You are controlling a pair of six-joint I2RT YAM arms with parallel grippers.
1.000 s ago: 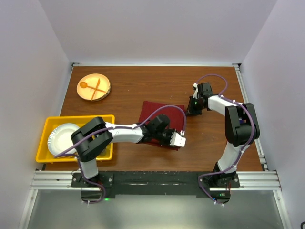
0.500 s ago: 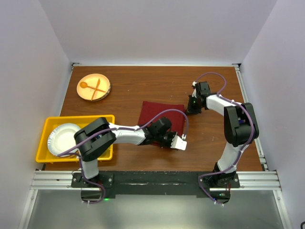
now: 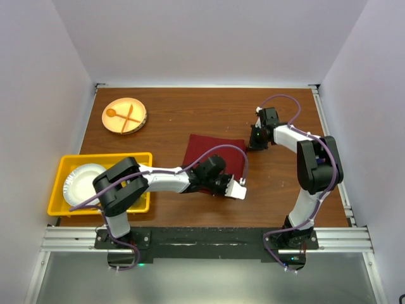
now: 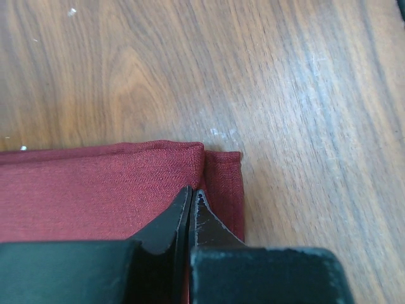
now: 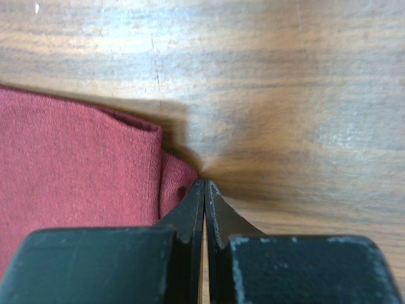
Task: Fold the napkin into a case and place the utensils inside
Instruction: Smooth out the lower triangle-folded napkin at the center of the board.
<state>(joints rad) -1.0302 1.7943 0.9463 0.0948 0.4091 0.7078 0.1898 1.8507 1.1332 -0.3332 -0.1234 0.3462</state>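
Note:
The maroon napkin (image 3: 214, 152) lies folded on the table's middle. My left gripper (image 3: 225, 188) is at its near right corner. In the left wrist view its jaws (image 4: 193, 194) are shut, tips pinching the napkin (image 4: 95, 183) at the edge of the upper layer. My right gripper (image 3: 252, 146) is at the far right corner. In the right wrist view it (image 5: 204, 182) is shut on the bunched corner of the napkin (image 5: 76, 158). No finished case shows. The orange utensils are on the wooden plate.
A round wooden plate (image 3: 135, 123) with an orange spoon and fork sits at the far left. A yellow tray (image 3: 58, 171) holding a white plate stands at the near left. White walls enclose the table on three sides.
My left gripper has barely moved at the napkin's near right corner. My right gripper has shifted a little farther away at the far right corner.

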